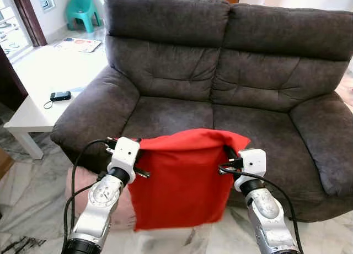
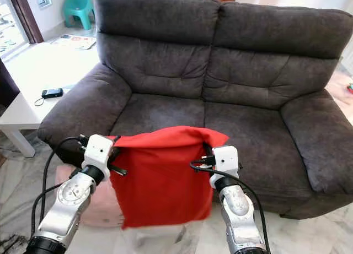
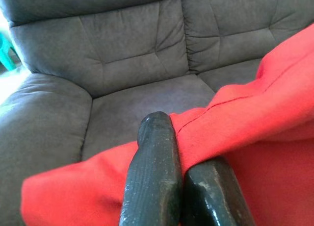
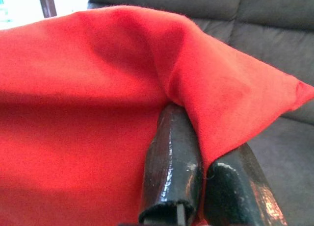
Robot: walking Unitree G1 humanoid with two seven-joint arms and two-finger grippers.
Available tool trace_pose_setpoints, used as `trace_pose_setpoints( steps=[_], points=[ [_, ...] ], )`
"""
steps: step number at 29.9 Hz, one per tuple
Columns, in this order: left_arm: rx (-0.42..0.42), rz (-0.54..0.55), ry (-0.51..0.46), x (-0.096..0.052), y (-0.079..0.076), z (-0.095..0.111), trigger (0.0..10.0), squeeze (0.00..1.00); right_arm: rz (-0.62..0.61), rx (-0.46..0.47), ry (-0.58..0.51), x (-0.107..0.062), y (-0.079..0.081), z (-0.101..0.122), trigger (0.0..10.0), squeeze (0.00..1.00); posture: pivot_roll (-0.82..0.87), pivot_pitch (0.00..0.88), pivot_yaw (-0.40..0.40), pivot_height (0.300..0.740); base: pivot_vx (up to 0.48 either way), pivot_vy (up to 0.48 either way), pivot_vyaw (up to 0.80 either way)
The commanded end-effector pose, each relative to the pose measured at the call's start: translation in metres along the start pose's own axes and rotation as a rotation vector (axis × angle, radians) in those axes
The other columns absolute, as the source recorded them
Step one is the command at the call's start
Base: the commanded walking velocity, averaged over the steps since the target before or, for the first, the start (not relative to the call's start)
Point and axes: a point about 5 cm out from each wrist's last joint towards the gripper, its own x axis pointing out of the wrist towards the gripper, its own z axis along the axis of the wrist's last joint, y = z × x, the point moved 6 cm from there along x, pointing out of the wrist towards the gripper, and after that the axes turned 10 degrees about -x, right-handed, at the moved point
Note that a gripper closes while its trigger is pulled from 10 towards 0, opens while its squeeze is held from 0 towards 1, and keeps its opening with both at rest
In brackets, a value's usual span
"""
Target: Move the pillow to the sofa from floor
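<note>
A red pillow [image 1: 182, 179] hangs upright in the air just in front of the dark grey sofa [image 1: 182, 72], its top edge level with the seat cushion [image 1: 165, 116]. My left gripper [image 1: 138, 149] is shut on the pillow's top left corner, and in the left wrist view its fingers [image 3: 152, 172] pinch the red cloth [image 3: 255, 103]. My right gripper [image 1: 227, 157] is shut on the top right corner, and the right wrist view has its fingers [image 4: 171, 162] closed over a fold of the pillow [image 4: 73, 88].
A pink cushion [image 1: 83, 185] lies on the marble floor behind my left arm. A white low table [image 1: 38, 83] with a phone [image 1: 59, 96] stands left of the sofa. A teal plastic chair [image 1: 83, 10] is at the back left.
</note>
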Motion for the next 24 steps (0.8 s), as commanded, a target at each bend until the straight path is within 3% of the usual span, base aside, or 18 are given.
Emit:
trace_pose_setpoints(
  steps=[1, 3, 6, 8, 13, 17, 24],
  points=[
    [0.059, 0.019, -0.128, 0.004, 0.002, 0.038, 10.0, 0.00, -0.058, 0.006, -0.050, 0.003, -0.011, 0.013, 10.0, 0.00, 0.09, 0.000, -0.059, 0.740, 0.000, 0.000, 0.00],
    [0.099, 0.033, -0.125, 0.003, 0.005, 0.038, 10.0, 0.00, -0.078, 0.022, -0.051, 0.003, -0.014, 0.013, 10.0, 0.00, 0.09, 0.000, -0.060, 0.740, 0.000, 0.000, 0.00],
    [0.094, 0.105, -0.152, 0.004, 0.017, 0.043, 10.0, 0.00, -0.089, 0.039, -0.058, 0.002, -0.016, 0.014, 10.0, 0.00, 0.09, 0.000, -0.062, 0.740, 0.000, 0.000, 0.00],
    [0.108, 0.176, -0.194, 0.006, 0.029, 0.056, 10.0, 0.00, -0.092, 0.058, -0.063, 0.000, -0.015, 0.015, 10.0, 0.00, 0.09, 0.000, -0.064, 0.740, 0.000, 0.000, 0.00],
    [0.095, 0.228, -0.241, 0.006, 0.036, 0.068, 10.0, 0.00, -0.082, 0.089, -0.072, -0.001, -0.011, 0.015, 10.0, 0.00, 0.09, 0.000, -0.064, 0.740, 0.000, 0.000, 0.00],
    [0.096, 0.261, -0.256, 0.004, 0.039, 0.069, 10.0, 0.00, -0.081, 0.100, -0.075, -0.002, -0.011, 0.014, 10.0, 0.00, 0.08, 0.000, -0.060, 0.740, 0.000, 0.000, 0.00],
    [0.039, 0.294, -0.231, 0.002, 0.043, 0.057, 10.0, 0.00, -0.135, 0.194, -0.080, -0.005, -0.020, 0.011, 10.0, 0.00, 0.08, 0.000, -0.057, 0.740, 0.000, 0.000, 0.00]
  ],
)
